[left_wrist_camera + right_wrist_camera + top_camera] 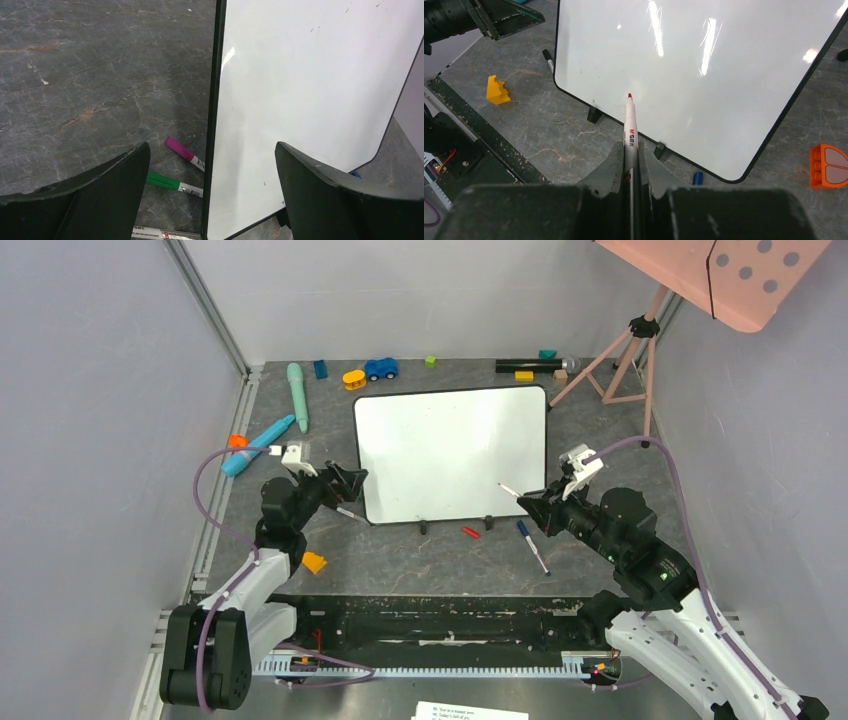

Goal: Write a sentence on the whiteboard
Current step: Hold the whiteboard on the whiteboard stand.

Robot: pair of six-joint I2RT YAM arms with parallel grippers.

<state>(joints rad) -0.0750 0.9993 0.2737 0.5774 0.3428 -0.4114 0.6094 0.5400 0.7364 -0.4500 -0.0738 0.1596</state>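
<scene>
Pinching red marker (pixel 630 131) over whiteboard (pixel 724 100), right jaws tight, left jaws wide beside edge

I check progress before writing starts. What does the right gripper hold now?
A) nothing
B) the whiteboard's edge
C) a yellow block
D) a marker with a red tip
D: the right gripper is shut on a white marker, its red tip pointing at the whiteboard.

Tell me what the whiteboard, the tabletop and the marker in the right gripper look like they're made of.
Whiteboard: glossy white coated panel, likely melamine or painted steel; light streaks reflect off it; thin black rim looks plastic.
Tabletop: matte grey, veined like stone, possibly a printed mat.
Marker: smooth white plastic barrel with print, red felt-like tip.
</scene>
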